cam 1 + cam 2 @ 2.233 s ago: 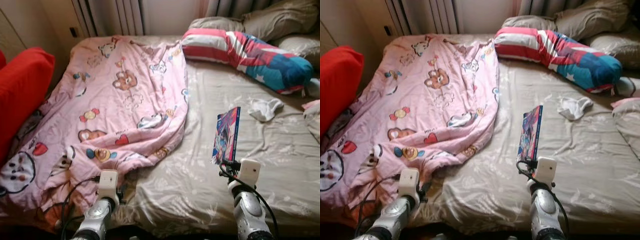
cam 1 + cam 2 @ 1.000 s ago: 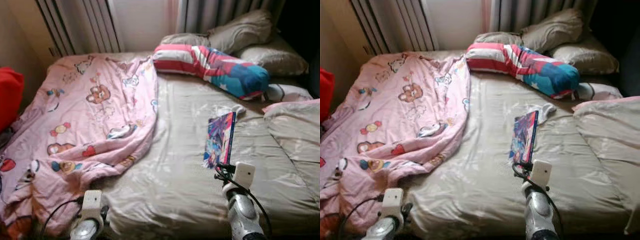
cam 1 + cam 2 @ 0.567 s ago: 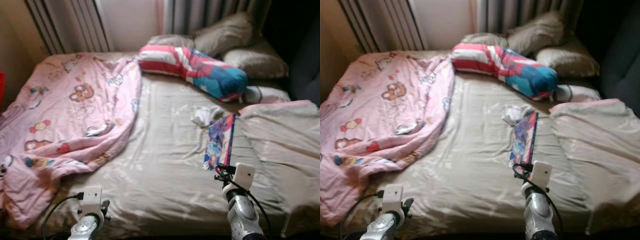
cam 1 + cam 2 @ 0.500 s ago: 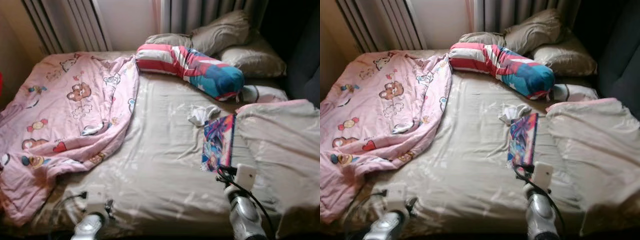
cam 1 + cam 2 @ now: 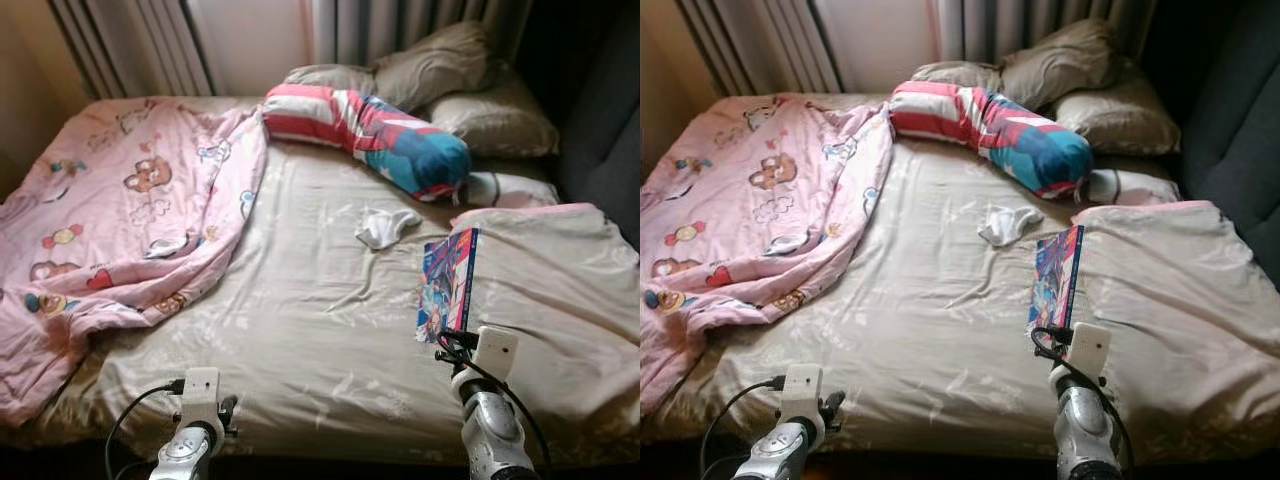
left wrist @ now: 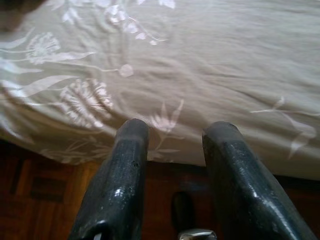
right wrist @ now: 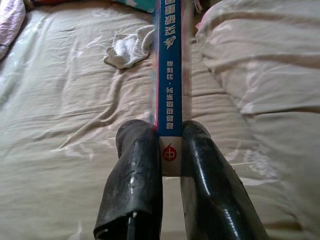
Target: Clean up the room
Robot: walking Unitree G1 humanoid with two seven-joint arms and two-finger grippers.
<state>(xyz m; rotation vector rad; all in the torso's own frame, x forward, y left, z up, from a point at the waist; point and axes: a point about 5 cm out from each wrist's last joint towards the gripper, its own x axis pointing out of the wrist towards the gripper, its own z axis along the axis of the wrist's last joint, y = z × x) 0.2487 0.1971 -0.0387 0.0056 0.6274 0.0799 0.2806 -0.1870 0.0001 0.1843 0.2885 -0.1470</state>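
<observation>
Right wrist view shows you the right gripper [image 7: 170,145] clamped on the upright book [image 5: 448,282] above the bed's [image 5: 300,330] near right, while your left gripper [image 6: 175,132] hangs with fingers apart at the near edge.

A home bedroom: a wide bed [image 5: 300,320] in a beige flowered sheet, a rumpled pink cartoon-print quilt [image 5: 110,220], pillows [image 5: 470,85] heaped at its head, and curtains [image 5: 400,25] hanging behind.
</observation>
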